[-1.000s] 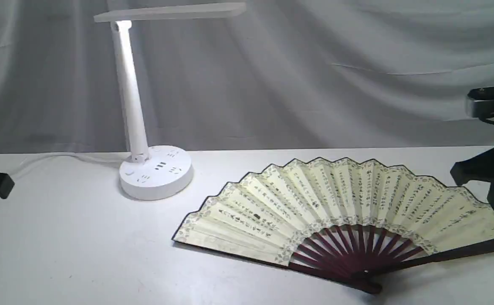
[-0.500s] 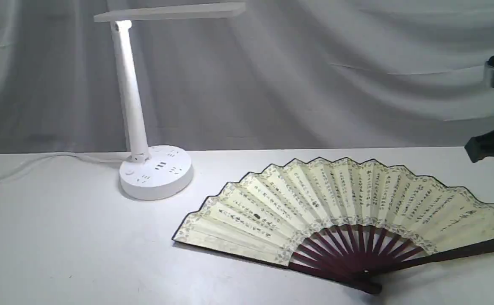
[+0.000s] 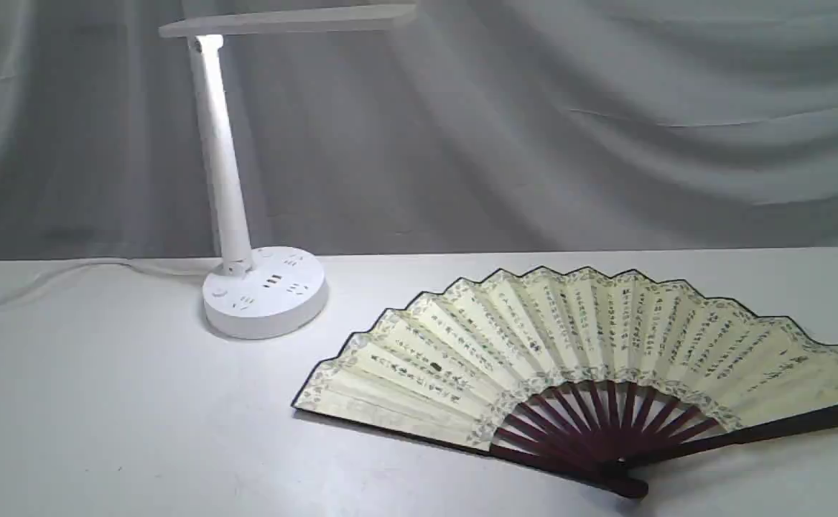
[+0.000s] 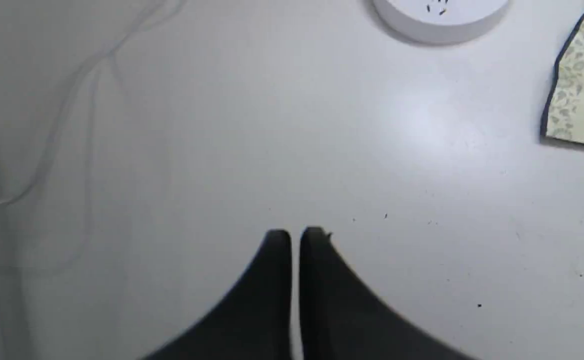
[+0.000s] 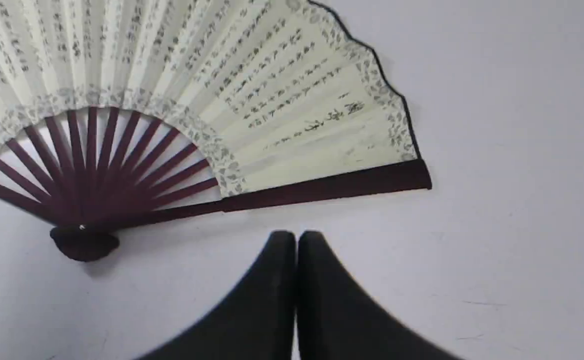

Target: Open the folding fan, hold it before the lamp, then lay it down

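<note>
the folding fan (image 3: 584, 359) lies spread fully open and flat on the white table (image 3: 103, 416), in the right half and close to the front edge. its cream leaf with black calligraphy arcs toward the back edge, and the dark maroon ribs gather at the pivot nearest the front. the right guard runs out toward the table's right edge. the lamp (image 3: 221, 165) stands upright near the back edge, left of the middle and well apart from the fan, with its flat light bar held level high above the round base. a thin white cord (image 3: 67, 276) trails from the base along the back edge toward the left. a grey cloth backdrop (image 3: 533, 143) hangs behind the table.

the left gripper (image 4: 295, 235) has its jaws pressed together with nothing between them, above bare table near the left side. the right gripper (image 5: 296, 235) is likewise closed and empty, high above the table, well clear of the fan's right guard and not touching it.
</note>
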### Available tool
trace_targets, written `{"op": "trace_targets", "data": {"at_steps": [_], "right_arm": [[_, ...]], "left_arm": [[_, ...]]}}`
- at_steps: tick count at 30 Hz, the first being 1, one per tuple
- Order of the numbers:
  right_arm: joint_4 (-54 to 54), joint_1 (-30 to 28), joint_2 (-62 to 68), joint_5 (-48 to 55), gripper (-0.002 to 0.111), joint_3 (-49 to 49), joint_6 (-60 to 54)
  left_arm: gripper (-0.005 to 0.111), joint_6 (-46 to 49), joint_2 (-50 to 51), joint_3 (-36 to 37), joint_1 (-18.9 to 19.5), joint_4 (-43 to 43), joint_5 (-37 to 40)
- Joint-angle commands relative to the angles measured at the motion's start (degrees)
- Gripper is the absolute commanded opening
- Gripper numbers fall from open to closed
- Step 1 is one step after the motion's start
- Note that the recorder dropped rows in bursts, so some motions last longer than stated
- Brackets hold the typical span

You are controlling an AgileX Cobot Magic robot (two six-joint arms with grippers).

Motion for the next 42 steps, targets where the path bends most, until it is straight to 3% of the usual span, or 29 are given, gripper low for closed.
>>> {"op": "trace_targets", "data": {"at_steps": [1,19,34,42], "right_arm": [[0.10,-0.18,-5.16,0.66,0.000,-0.21,-0.56],[0.10,-0.18,-24.82,3.10,0.000,-0.21,-2.27],[2.08,-0.18,-44.22,9.96,0.000,-0.21,-0.94],[1.75,-0.18,-55.68,11.71,0.000,-0.21,-0.94]], "left_arm": [[0.000,-0.63,-4.45,0.22,0.13,-0.15,-1.24],[0.000,-0.76,-24.06,0.22,0.13,-0.79,0.84],[0.000,-0.90,-41.76,0.22,0.13,-0.79,8.90],[0.000,-1.18,-51.13,0.22,-0.32,-0.79,9.09]]}}
